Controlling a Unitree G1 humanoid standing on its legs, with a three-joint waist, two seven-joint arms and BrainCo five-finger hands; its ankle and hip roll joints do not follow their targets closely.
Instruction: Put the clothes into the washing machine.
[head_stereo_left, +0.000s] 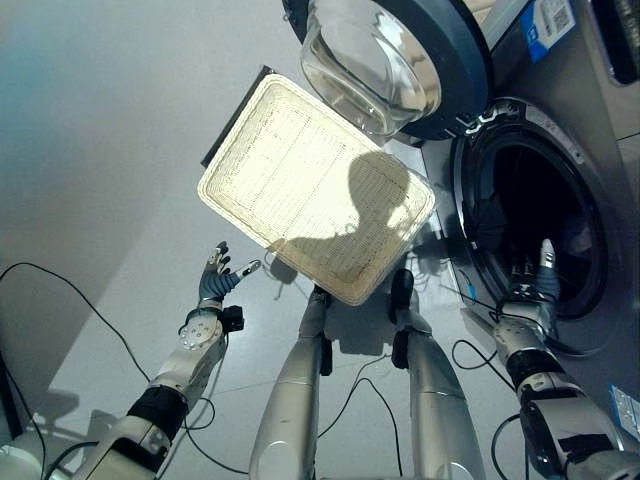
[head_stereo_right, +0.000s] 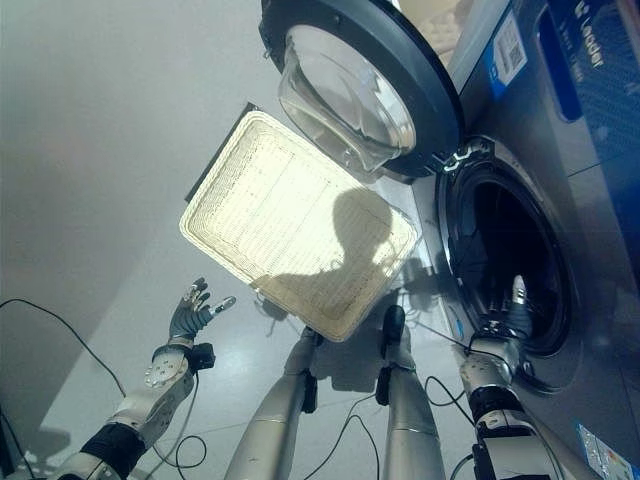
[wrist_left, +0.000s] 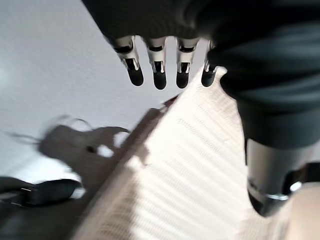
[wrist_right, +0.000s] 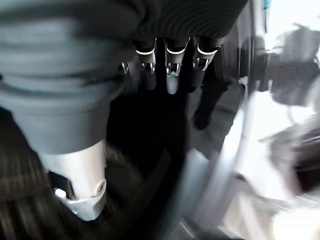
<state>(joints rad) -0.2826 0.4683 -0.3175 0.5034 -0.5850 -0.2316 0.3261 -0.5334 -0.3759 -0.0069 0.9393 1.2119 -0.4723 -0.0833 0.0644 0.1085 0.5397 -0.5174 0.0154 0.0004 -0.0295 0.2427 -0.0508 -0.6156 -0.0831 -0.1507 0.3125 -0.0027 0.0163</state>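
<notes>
On the near left, above the pale floor, the left hand hangs with its fingers spread and straight, holding nothing, just short of the near edge of the wicker basket. On the near right, the right hand reaches into the lower mouth of the drum opening; its wrist view shows the fingers extended and relaxed against the dark interior, with nothing pinched between them. A little farther out, between the two arms, the basket sits raised above the floor with its woven bottom bare and no garment in it. Farther right stands the washing machine, its drum dark inside, and what lies in it cannot be made out, so whether the clothes are already in there cannot be told. Farthest off, the round glass door is swung wide open over the basket's far corner. Judging from the bare basket and both hands free, the loading looks finished or nearly so; what seems left is drawing the right hand out and perhaps shutting the door.
</notes>
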